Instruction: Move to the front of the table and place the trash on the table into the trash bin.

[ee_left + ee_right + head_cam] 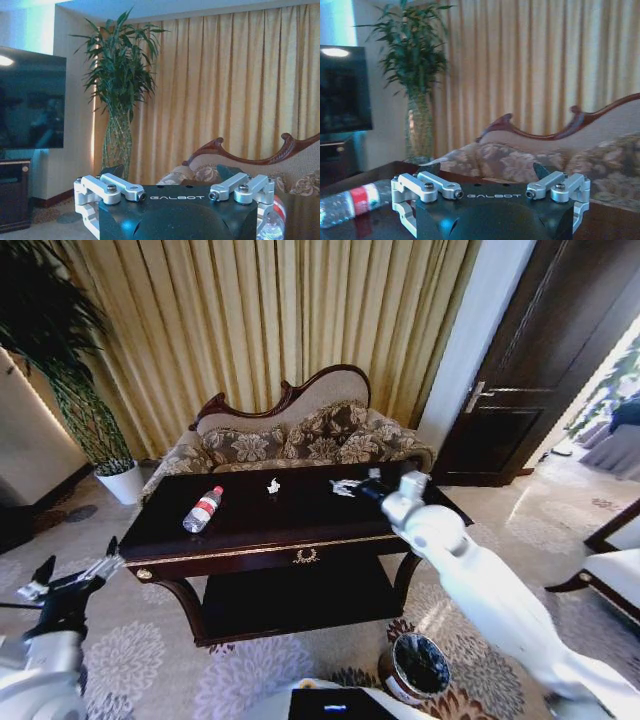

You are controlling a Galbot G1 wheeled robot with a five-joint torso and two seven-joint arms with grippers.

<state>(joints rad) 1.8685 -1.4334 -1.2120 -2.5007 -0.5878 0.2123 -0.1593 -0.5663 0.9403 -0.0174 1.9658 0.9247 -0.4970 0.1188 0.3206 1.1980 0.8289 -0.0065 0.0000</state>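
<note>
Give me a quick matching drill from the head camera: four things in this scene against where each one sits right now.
Things:
1. plastic bottle
2. trash bin
3. white scrap
4. left tool

Places:
A. on the carpet by the table's front right leg
B. near the middle of the tabletop, toward the sofa
C. lying on its side on the left part of the tabletop
D. off the table's front left corner, above the carpet

Pairs: 1-C, 2-A, 3-B, 4-D

I see table (250,540) middle holding a white scrap between bottle (203,509) and my right hand (372,486); sofa (300,435) blocks far side.
</note>
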